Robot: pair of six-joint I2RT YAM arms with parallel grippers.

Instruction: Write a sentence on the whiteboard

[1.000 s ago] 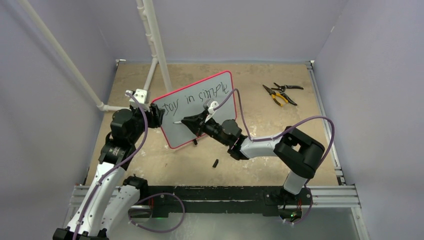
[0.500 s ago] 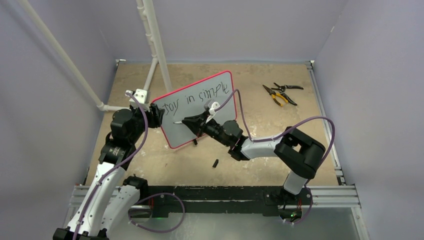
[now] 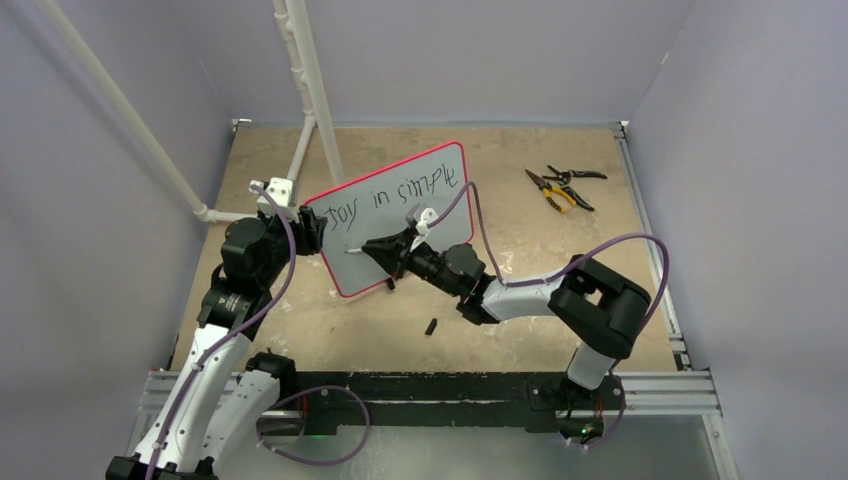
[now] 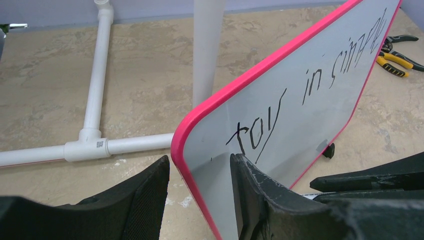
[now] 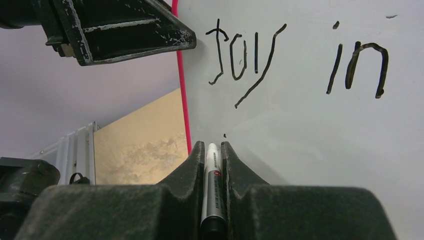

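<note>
The whiteboard stands tilted at mid-table, pale grey with a red-pink rim. The sentence reads "Joy in simple" along its top; it also shows in the left wrist view and the right wrist view. Below "Joy" there is only a small black dot. My left gripper clamps the board's left edge, one finger on each side. My right gripper is shut on a grey-white marker, whose tip is at the board face just under the dot.
Yellow-and-black pliers lie at the back right. A small black marker cap lies on the tan table in front of the board. White PVC pipes rise behind the board and run along the floor.
My right gripper with the marker has shifted slightly left across the board face. The left gripper and the board have held still.
</note>
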